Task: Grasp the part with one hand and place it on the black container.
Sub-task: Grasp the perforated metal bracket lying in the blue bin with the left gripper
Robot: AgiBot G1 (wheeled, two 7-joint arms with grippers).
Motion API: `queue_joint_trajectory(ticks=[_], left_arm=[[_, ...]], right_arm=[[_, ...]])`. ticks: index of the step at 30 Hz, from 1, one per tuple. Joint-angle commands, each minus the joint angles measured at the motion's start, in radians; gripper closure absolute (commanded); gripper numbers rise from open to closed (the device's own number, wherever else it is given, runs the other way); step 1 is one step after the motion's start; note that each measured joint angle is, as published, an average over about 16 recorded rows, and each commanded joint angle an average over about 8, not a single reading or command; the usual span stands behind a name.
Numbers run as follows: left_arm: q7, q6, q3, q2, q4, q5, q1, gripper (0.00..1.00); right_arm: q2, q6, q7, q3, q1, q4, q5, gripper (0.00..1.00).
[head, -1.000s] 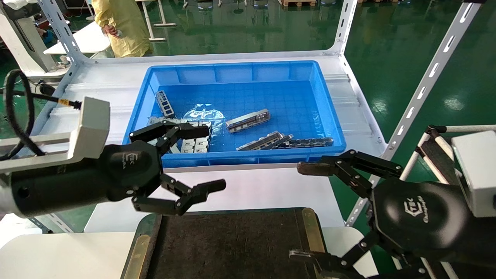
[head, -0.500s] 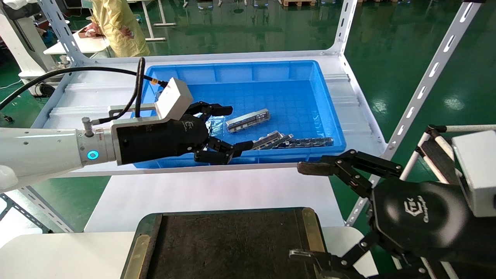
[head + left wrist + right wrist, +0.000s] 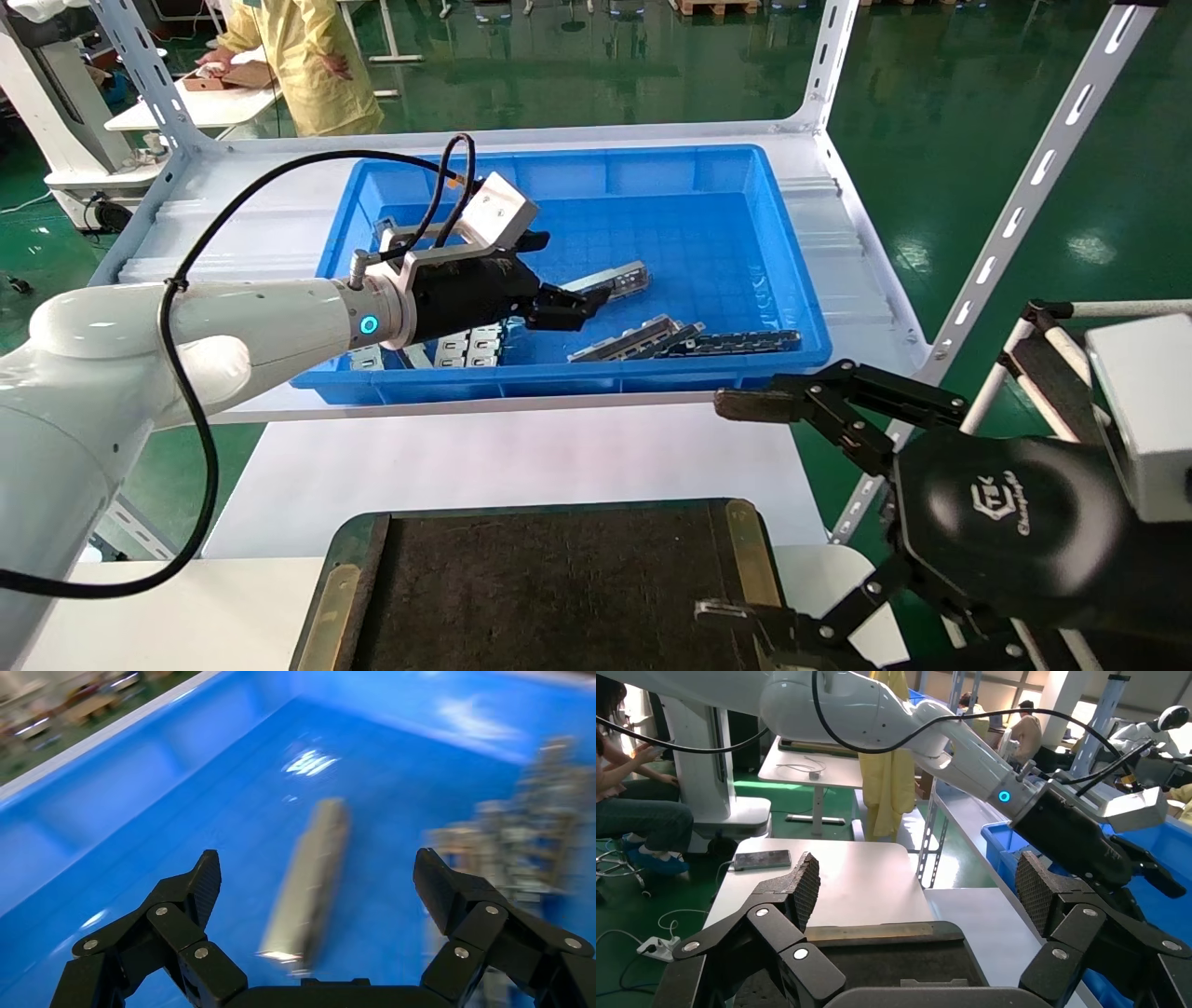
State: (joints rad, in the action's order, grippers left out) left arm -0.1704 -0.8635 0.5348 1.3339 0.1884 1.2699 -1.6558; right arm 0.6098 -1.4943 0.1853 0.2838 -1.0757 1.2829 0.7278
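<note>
The part (image 3: 622, 277), a long grey metal bracket, lies on the floor of the blue bin (image 3: 792, 280). My left gripper (image 3: 573, 268) is open and hovers low inside the bin, right over the part's near end. In the left wrist view the part (image 3: 309, 874) lies lengthwise between the spread fingers of the left gripper (image 3: 316, 871), not touched. The black container (image 3: 559, 578), a flat tray with a dark felt floor, sits at the near table edge and is bare. My right gripper (image 3: 726, 508) is open and parked beside the tray's right edge; it also shows in its own wrist view (image 3: 916, 881).
More grey brackets (image 3: 624, 340) and a darker slotted strip (image 3: 745, 343) lie at the bin's front right. Other brackets (image 3: 466, 347) lie under my left arm. White shelf posts (image 3: 1024, 196) stand at the right. A person in yellow (image 3: 317, 65) stands beyond the table.
My left arm has swung from above the near table forward into the blue bin, and its open gripper now hangs over the grey part. The right arm has not moved.
</note>
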Motion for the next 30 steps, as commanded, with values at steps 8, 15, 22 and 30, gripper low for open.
queue_joint_trajectory(ticks=[8, 15, 22, 30], left_arm=[[0.026, 0.116, 0.046, 0.036, 0.018, -0.018, 0.025, 0.01], [0.083, 0.151, 0.121, 0.037, 0.071, -0.044, 0.052, 0.84], [0.131, 0.197, 0.198, 0.036, 0.103, -0.073, 0.064, 1.0], [0.173, 0.242, 0.278, 0.035, 0.125, -0.112, 0.072, 1.0]], right_arm=[[0.0, 0.0, 0.0, 0.001, 0.0, 0.0, 0.0, 0.14], [0.0, 0.001, -0.001, 0.001, 0.0, 0.0, -0.001, 0.98], [-0.001, 0.001, -0.001, 0.002, 0.0, 0.0, -0.001, 1.0], [-0.001, 0.001, -0.001, 0.002, 0.0, 0.0, -0.002, 1.0]])
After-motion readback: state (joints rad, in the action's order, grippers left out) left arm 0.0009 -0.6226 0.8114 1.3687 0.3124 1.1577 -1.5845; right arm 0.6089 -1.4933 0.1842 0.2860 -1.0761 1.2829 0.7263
